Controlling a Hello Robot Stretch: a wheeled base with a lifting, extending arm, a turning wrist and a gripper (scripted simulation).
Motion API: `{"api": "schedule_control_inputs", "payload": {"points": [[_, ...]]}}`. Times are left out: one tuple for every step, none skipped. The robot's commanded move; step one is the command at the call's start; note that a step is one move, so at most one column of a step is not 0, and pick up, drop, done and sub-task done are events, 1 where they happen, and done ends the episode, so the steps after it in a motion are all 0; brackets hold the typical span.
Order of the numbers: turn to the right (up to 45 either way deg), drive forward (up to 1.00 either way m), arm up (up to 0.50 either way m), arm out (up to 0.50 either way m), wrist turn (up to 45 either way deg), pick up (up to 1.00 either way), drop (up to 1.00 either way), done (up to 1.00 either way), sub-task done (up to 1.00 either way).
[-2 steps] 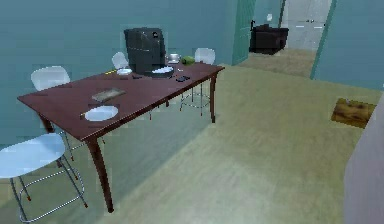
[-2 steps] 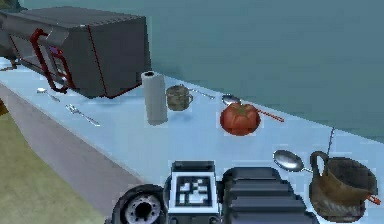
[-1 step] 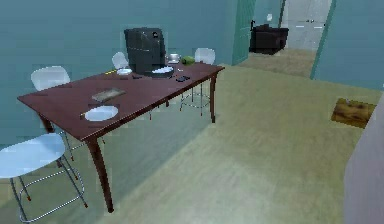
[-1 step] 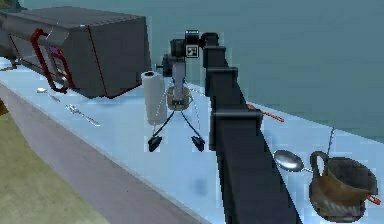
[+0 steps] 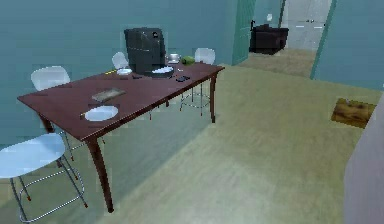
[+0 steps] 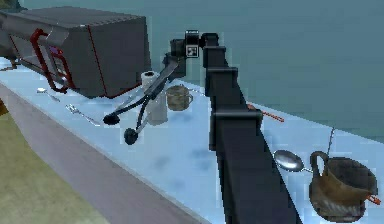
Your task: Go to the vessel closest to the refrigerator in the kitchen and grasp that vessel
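While the arm point(image 6: 232, 130) lies stretched across the pale blue counter point(image 6: 150, 175) in the arm side view, you find the gripper point(image 6: 123, 125) a little left of the middle, with its two thin fingers pointing toward 8 o'clock. At 2 o'clock from the fingertips stands a small brown cup point(image 6: 178, 97). A white cylinder point(image 6: 157, 105) stands just beside it, at its 8 o'clock, behind the fingers. Though these things stand on the counter at the gripper, it holds nothing.

A brown jug point(image 6: 340, 185) with a handle stands at 4 o'clock of this view, on the other side of the arm and well apart from the gripper. A spoon point(image 6: 288, 158) lies near it, at its 10 o'clock. Which of the two is the task's vessel, you cannot tell. A dark box appliance point(image 6: 90, 45) with a red handle sits on the counter at 10 o'clock.

In the forward view, a dark red table point(image 5: 140, 95) reaches from 8 o'clock toward the middle. A black machine point(image 5: 148, 48) stands at its far end, a white plate point(image 5: 101, 113) lies at the near end, and a white chair point(image 5: 35, 155) stands at 8 o'clock.
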Motion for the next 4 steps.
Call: {"api": "schedule_control_inputs", "payload": {"points": [[0.0,0.0,0.0,0.0,45.0,0.0,0.0,0.0,0.0],[0.0,0.0,0.0,0.0,45.0,0.0,0.0,0.0,0.0],[0.0,0.0,0.0,0.0,39.0,0.0,0.0,0.0,0.0],[0.0,0.0,-0.16,0.0,0.0,0.0,0.0,0.0,0.0]]}}
